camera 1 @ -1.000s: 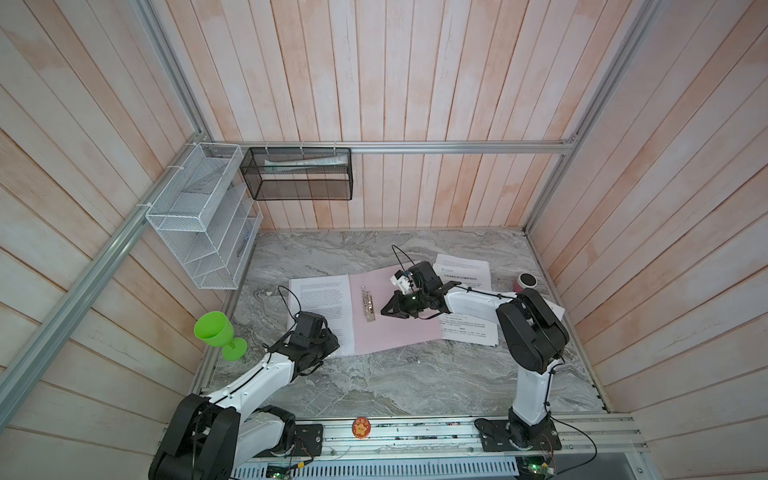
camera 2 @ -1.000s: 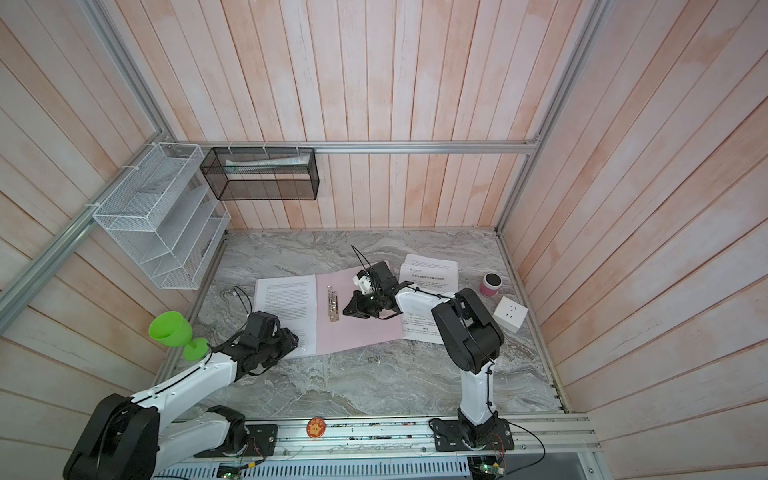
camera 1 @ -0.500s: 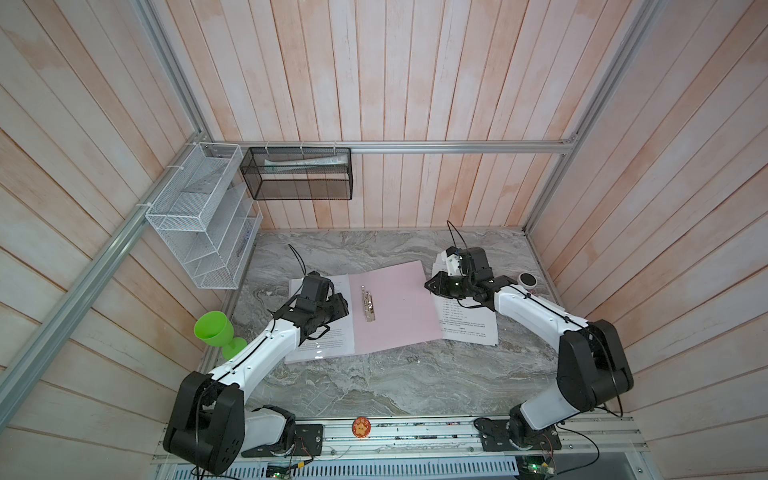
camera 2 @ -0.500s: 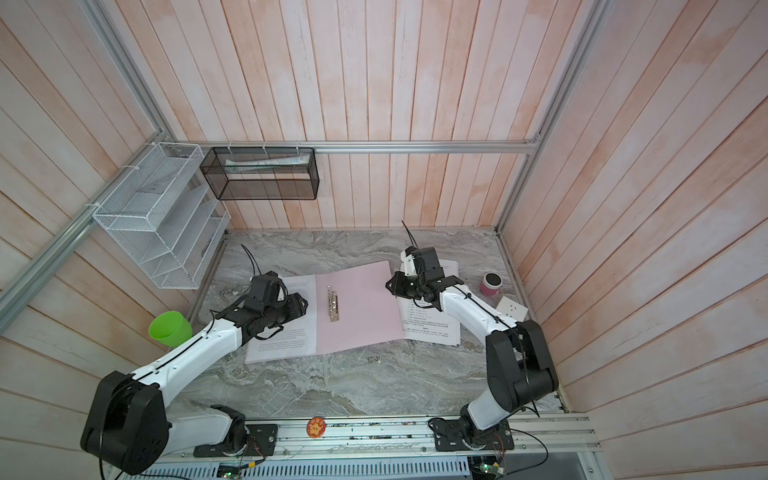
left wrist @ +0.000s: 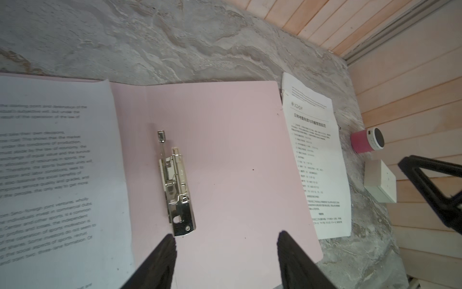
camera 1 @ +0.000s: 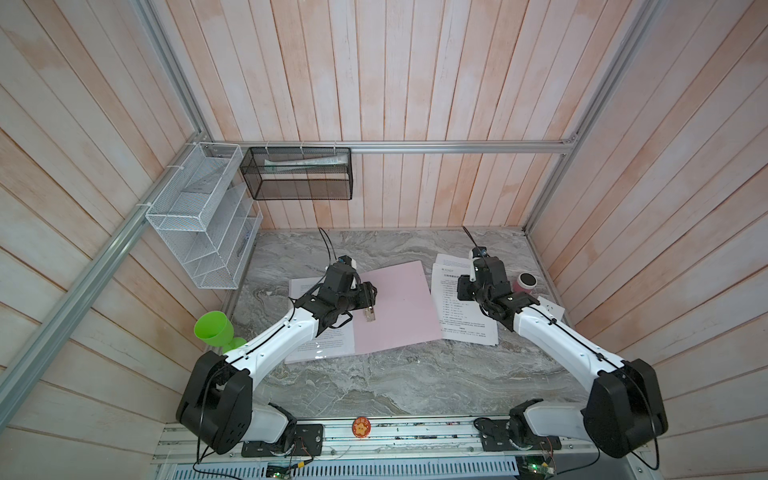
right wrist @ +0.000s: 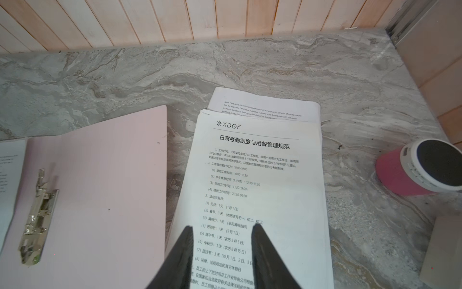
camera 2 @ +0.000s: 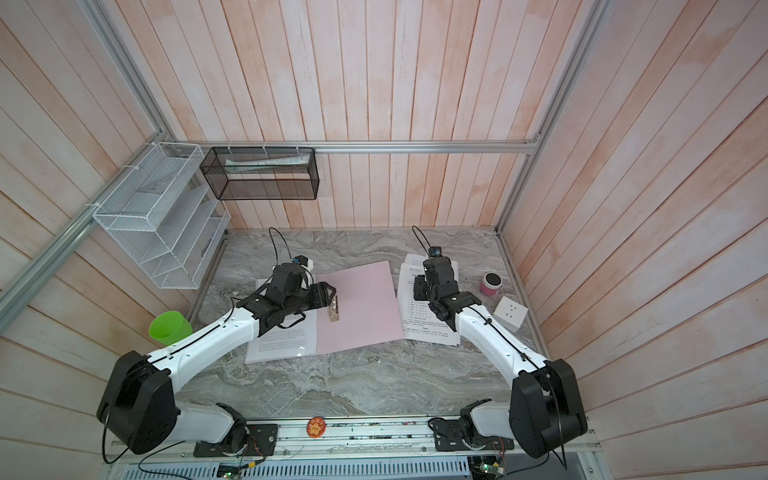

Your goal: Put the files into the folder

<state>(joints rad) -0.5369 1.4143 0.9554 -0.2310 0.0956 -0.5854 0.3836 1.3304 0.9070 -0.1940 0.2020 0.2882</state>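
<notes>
We find the flat pale pink document folder (camera 1: 399,299) lying open in the middle of the grey marbled table (camera 1: 374,386), both covers down, which we take as the reason neither arm needs to hold a cover back. Its left cover carries one white sheet of English print (left wrist: 50,162), the small shiny metal clip (left wrist: 176,190) sits just right of the spine with its lever end pointing far, and the right cover is bare. The files, a stack of white printed paper sheets (right wrist: 257,175), lie on the table just beside the folder's right edge; a narrow strip of table shows between them at the far end, and at the near end we cannot tell whether they touch. The left claw (left wrist: 225,235) moves above the near end of the clip, fingers apart with nothing between them; we judge it is passing over the clip on its way right to the stack. The right claw (right wrist: 223,226) hangs over the near half of the stack, fingers apart and gripping nothing, probably set to pinch or drag the top sheet. The stack's left edge faces bare pink cover, so a leftward slide looks free, though floppy sheets may catch on the folder's edge. On the right a pink cylinder with a dark top (right wrist: 420,170) and a white square block (camera 2: 510,312) stand near the stack, leaving little room there, while the near strip of table lies open.
</notes>
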